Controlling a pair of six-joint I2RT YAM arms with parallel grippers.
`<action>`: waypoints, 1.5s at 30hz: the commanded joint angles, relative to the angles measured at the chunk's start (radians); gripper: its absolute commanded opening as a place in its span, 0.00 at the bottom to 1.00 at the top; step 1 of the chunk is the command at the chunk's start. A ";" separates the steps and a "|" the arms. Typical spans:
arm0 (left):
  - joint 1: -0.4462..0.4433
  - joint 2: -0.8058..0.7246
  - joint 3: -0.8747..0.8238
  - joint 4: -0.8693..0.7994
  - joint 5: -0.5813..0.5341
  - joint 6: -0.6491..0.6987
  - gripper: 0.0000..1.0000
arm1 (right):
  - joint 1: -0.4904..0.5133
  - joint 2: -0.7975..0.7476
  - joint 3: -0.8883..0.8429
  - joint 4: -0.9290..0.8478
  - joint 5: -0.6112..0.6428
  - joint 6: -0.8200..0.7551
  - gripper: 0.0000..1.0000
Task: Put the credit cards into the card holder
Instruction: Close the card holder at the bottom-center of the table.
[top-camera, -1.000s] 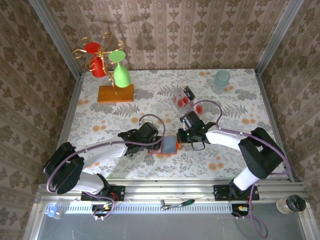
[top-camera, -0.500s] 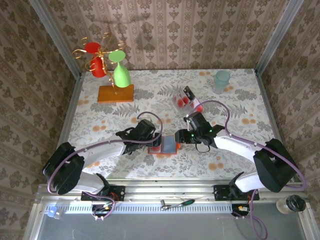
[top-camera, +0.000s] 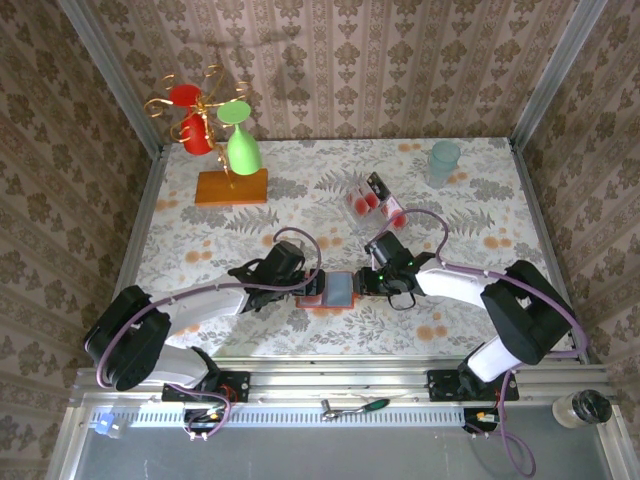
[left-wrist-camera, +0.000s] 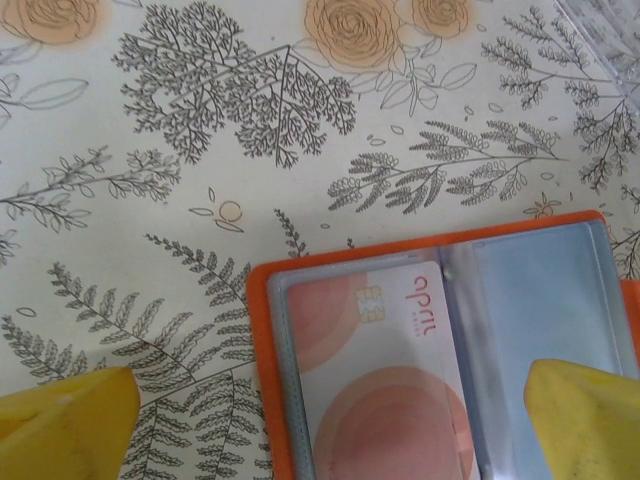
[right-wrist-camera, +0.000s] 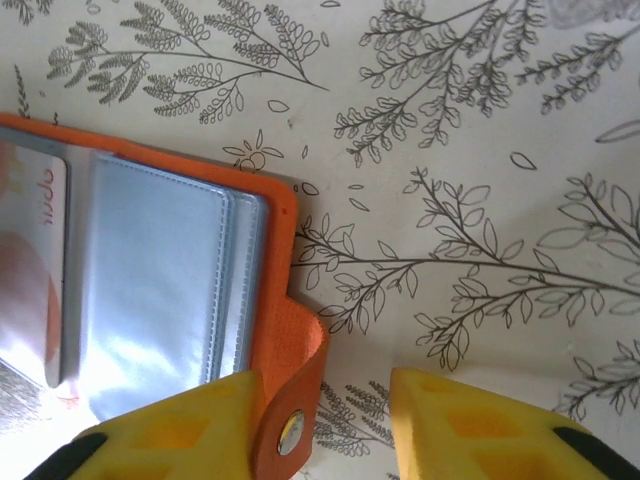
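The orange-red card holder (top-camera: 338, 290) lies open on the table between my two grippers, grey sleeves up. In the left wrist view a pale pink card (left-wrist-camera: 385, 380) with red round marks sits in the left sleeve of the card holder (left-wrist-camera: 540, 300). My left gripper (left-wrist-camera: 330, 430) is open, its yellow fingertips straddling the holder. My right gripper (right-wrist-camera: 320, 430) is open at the holder's right edge (right-wrist-camera: 150, 290). The snap tab (right-wrist-camera: 292, 420) stands between its fingers, against the left one. More credit cards (top-camera: 372, 200), black and pink, lie in a pile farther back.
A flat orange block (top-camera: 232, 186) with a gold wire stand holding red and green cups sits at the back left. A pale teal cup (top-camera: 444, 160) stands at the back right. Patterned walls close the table on three sides.
The right gripper shifted slightly back toward the holder's right edge after pulling away a little. The left gripper edged slightly left. The holder stayed in place.
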 joint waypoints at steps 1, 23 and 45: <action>0.010 -0.005 -0.017 0.033 0.026 0.005 1.00 | 0.004 0.019 -0.001 0.024 0.029 -0.003 0.27; -0.002 0.101 -0.024 0.117 0.065 -0.017 1.00 | 0.003 0.044 0.004 0.037 0.018 -0.003 0.00; -0.048 0.141 0.037 0.119 0.064 -0.023 1.00 | 0.003 0.053 -0.002 0.055 0.007 0.005 0.00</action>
